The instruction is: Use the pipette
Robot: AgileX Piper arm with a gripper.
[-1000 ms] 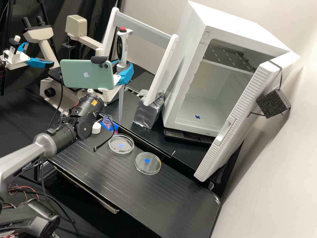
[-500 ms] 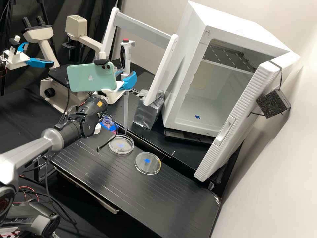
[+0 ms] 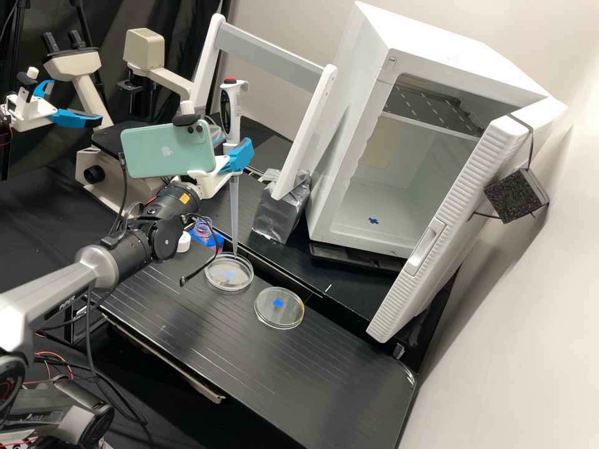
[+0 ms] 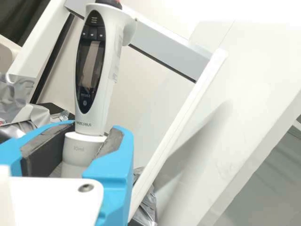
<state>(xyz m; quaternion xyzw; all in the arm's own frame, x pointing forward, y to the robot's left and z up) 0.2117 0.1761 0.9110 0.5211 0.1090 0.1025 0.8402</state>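
Your landmark is the round dish [image 3: 229,280] on the black bench [image 3: 249,368], the one with a blue mark in it. Your gripper [image 3: 230,148] is above it, over its far side as you look at the high view, and it has the pipette [image 3: 230,112] clasped between its two blue fingers. The pipette stands close to upright: its body, with the dark display and red top, rises above the fingers, while its long, narrow lower part hangs below them. The lower end is at the dish's far rim; you can't tell whether it touches. In the wrist view, you can see the gripper [image 4: 93,139] closed around the pipette's collar, one dark pad on either side, just below the body.

In the high view, you have a second dish [image 3: 279,315] just beside the landmark, to its right and nearer the camera. The white cap [image 3: 183,242] is to its left and farther back, and the foil-wrapped block [image 3: 281,212] is behind it, toward the right.
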